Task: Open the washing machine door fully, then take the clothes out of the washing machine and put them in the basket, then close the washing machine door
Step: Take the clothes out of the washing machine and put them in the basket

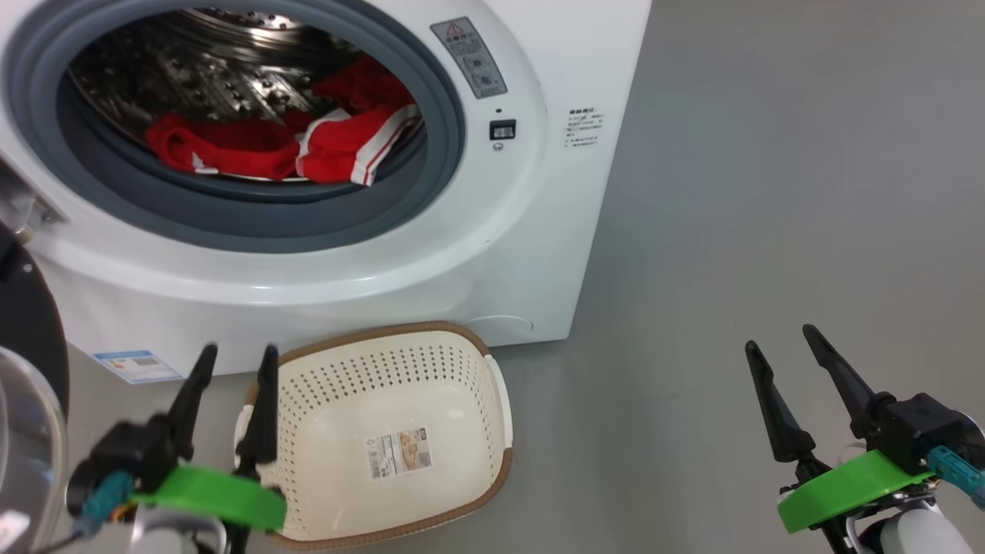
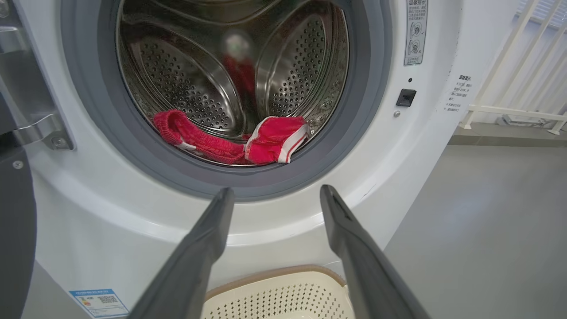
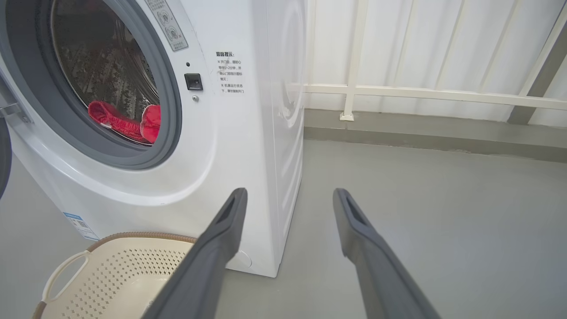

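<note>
Clothes [image 1: 285,146]: red with white stripes, lying low at the front of the drum [image 1: 231,61], inside the washing machine [image 1: 431,254]. None are out yet.
Drum: shiny metal with lots of little holes. I see nothing else in it.
Washing machine: big and white. Its round mouth is uncovered, with a grey rubber ring [image 1: 254,223] all round it.
Door [image 1: 27,323]: swung out to the left. Just its black edge and a bit of glass show, so I think it is open all the way.
Basket [image 1: 400,329]: cream, on the floor [image 1: 731,192] right in front of the machine, below the mouth. Nothing is in it but a paper label [image 1: 399,452] on its bottom.
Left claw [image 1: 239,352]: fingers spread wide, pinching nothing, by the basket's left edge, pointing at the machine.
Right claw [image 1: 779,338]: fingers spread wide, pinching nothing, well off to the right over bare floor.
Done: the door is open.
Left to do: grab the clothes, drop them in the basket, shut the door.
How far: only the first part, I would say.
</note>
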Available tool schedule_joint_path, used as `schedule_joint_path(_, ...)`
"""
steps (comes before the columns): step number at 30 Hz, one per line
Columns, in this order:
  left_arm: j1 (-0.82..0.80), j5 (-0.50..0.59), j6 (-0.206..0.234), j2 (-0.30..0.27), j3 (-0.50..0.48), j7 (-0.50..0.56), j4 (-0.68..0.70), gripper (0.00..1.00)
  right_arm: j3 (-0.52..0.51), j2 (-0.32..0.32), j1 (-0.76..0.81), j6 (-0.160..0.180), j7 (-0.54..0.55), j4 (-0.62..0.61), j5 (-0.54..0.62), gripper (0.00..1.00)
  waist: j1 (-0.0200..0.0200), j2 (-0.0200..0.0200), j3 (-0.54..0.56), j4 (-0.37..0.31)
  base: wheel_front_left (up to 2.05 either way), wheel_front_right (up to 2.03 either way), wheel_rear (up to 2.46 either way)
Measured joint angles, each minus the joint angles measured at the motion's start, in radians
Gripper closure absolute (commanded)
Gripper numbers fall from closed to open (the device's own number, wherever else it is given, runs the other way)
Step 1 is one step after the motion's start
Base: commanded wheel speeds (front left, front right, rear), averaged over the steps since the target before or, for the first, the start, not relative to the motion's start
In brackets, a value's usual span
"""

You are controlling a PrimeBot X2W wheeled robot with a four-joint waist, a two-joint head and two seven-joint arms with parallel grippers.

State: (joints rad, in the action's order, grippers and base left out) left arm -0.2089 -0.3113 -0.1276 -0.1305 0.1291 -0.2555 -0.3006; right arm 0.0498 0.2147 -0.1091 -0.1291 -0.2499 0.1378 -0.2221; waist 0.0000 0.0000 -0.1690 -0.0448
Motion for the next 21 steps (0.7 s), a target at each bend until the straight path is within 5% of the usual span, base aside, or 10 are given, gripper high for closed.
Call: schedule_joint_path(21, -0.651, -0.047, 0.0, -0.089, 0.181, 0.075, -0.53, 0.0, 0.078, -0.059, -0.127, 0.0, 0.0, 0.004, -0.005, 0.0, 0.0, 0.0, -0.143, -0.112, 0.0, 0.0, 0.0)
